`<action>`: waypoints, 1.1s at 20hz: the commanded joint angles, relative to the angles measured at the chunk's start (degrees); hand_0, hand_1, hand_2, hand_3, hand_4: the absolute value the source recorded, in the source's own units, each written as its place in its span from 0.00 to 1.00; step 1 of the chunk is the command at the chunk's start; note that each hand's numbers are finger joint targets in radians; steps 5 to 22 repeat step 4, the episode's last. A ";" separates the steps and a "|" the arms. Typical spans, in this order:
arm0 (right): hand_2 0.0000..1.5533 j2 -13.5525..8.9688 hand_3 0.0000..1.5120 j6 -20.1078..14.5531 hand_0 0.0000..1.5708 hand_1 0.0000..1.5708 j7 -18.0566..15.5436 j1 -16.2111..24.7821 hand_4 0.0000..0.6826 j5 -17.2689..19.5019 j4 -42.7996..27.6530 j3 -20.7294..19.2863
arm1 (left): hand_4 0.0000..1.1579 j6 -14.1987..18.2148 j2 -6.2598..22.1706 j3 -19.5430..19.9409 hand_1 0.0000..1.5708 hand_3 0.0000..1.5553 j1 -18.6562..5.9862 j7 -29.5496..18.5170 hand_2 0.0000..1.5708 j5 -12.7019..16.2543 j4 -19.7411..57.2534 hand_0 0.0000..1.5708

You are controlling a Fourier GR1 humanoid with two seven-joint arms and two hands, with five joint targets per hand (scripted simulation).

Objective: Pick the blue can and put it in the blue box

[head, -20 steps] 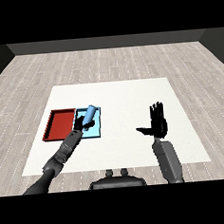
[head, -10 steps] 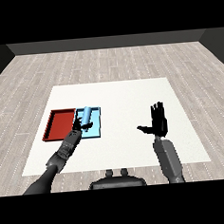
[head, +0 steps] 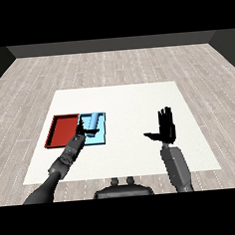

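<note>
The left hand is open beside the blue can, which lies released in the light blue tray, beside the red tray on the tabletop. Pick, lowering and letting go look done; moving the hand away is remaining. The right hand is idling well apart, fingers straight and spread.

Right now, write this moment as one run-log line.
left hand: open beside blue can | can: in light blue tray | right hand: open

Around the matt white table the floor looks like pale wood planks (grain showing); on it, the red tray and blue tray look smooth, matt plastic.
</note>
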 commanded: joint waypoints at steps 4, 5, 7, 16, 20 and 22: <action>0.00 -1.08 0.00 1.69 0.00 0.00 -0.30 1.28 0.00 2.04 -0.21 1.67 | 0.00 -0.37 3.40 5.38 0.00 0.00 3.58 -17.85 0.00 3.66 -7.93 0.00; 0.00 -1.08 0.00 1.69 0.00 0.00 -0.30 1.28 0.00 2.04 -0.21 1.67 | 0.00 -0.37 3.40 5.38 0.00 0.00 3.58 -17.85 0.00 3.66 -7.93 0.00; 0.00 -1.08 0.00 1.69 0.00 0.00 -0.30 1.28 0.00 2.04 -0.21 1.67 | 0.00 -0.37 3.40 5.38 0.00 0.00 3.58 -17.85 0.00 3.66 -7.93 0.00; 0.00 -1.08 0.00 1.69 0.00 0.00 -0.30 1.28 0.00 2.04 -0.21 1.67 | 0.00 -0.37 3.40 5.38 0.00 0.00 3.58 -17.85 0.00 3.66 -7.93 0.00; 0.00 -1.08 0.00 1.69 0.00 0.00 -0.30 1.28 0.00 2.04 -0.21 1.67 | 0.00 -0.37 3.40 5.38 0.00 0.00 3.58 -17.85 0.00 3.66 -7.93 0.00; 0.00 -1.08 0.00 1.69 0.00 0.00 -0.30 1.28 0.00 2.04 -0.21 1.67 | 0.00 -0.37 3.40 5.38 0.00 0.00 3.58 -17.85 0.00 3.66 -7.93 0.00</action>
